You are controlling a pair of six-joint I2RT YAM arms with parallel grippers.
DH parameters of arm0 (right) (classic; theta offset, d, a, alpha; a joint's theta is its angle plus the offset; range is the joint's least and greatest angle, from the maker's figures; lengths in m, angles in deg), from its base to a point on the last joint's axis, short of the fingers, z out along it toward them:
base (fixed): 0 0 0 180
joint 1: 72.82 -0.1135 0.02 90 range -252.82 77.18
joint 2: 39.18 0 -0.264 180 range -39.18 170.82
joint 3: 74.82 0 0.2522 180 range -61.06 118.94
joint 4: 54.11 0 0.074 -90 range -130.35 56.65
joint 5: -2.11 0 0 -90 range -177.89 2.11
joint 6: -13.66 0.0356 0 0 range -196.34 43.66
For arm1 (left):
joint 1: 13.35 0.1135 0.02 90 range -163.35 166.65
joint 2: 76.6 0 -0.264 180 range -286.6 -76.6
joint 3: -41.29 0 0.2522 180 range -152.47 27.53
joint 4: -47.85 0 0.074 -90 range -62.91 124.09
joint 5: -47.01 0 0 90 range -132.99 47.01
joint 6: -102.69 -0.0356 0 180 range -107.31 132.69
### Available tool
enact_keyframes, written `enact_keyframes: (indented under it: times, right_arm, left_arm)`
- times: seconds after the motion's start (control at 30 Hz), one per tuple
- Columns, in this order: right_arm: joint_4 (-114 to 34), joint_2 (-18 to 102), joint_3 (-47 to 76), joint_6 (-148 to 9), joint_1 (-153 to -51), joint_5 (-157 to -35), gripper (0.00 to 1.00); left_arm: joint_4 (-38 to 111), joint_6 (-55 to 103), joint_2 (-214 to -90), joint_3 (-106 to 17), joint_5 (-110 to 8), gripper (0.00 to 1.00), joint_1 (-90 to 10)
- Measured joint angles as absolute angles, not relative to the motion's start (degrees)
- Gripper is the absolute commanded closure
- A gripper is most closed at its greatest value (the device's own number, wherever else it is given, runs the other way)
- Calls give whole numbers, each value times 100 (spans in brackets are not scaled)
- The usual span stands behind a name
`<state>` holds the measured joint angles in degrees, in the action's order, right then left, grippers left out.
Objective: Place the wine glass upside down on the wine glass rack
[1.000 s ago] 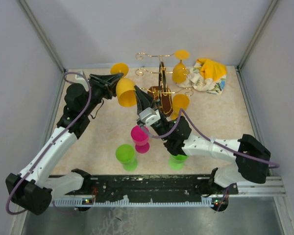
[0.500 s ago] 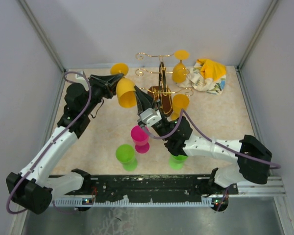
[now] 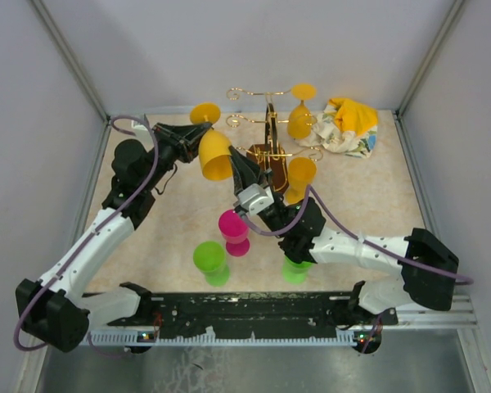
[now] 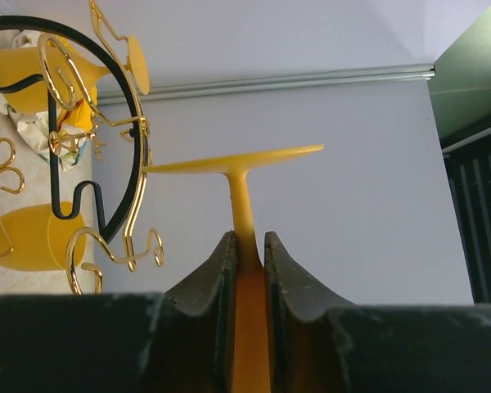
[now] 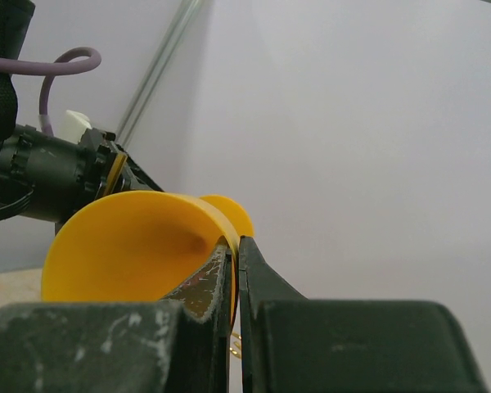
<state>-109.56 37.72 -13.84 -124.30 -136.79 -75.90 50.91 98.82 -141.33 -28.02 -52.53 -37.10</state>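
A yellow wine glass point(image 3: 213, 153) hangs in the air, foot up and bowl down, just left of the gold wire wine glass rack point(image 3: 268, 139). My left gripper point(image 3: 195, 136) is shut on its stem point(image 4: 244, 221), with the flat foot point(image 4: 237, 161) beyond the fingertips. My right gripper point(image 3: 236, 160) is shut on the rim of its bowl point(image 5: 139, 246), one finger inside and one outside. One other yellow glass hangs upside down on the rack and one stands upright by the rack, which shows close in the left wrist view point(image 4: 90, 155).
A pink cup point(image 3: 234, 232) and two green cups point(image 3: 209, 261) stand on the table near my right arm. A yellow and white cloth point(image 3: 348, 123) lies at the back right. The rack's dark wooden base point(image 3: 276, 168) is beside my right gripper.
Both grippers and the yellow glass have moved very slightly right, closer to the rack. My left gripper has closed on the stem; the grip on the rim is unchanged.
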Motion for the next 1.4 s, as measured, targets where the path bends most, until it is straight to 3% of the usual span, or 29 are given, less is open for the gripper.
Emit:
enact_keyframes:
  times: [0.6, 1.0, 1.17, 1.27, 1.4]
  right_arm:
    - [-11013, 3768, -1381, -12408, -13679, -7592, 100]
    - [-11058, 3768, -1381, -12410, -13679, -7723, 100]
    - [-11113, 3768, -1381, -12413, -13679, -7754, 100]
    - [-11104, 3757, -1384, -12417, -13679, -7732, 87]
    - [-11030, 3672, -1499, -12410, -13694, -7658, 81]
  left_arm:
    - [5283, 9790, -14131, -2776, -5371, 61, -3710]
    - [5393, 9884, -14131, -2776, -5404, 78, -3706]
    - [5543, 9923, -14133, -2747, -5443, 93, -3693]
    - [5587, 9917, -14133, -2717, -5436, 100, -3691]
    - [5644, 9685, -14127, -2712, -5443, 100, -3695]
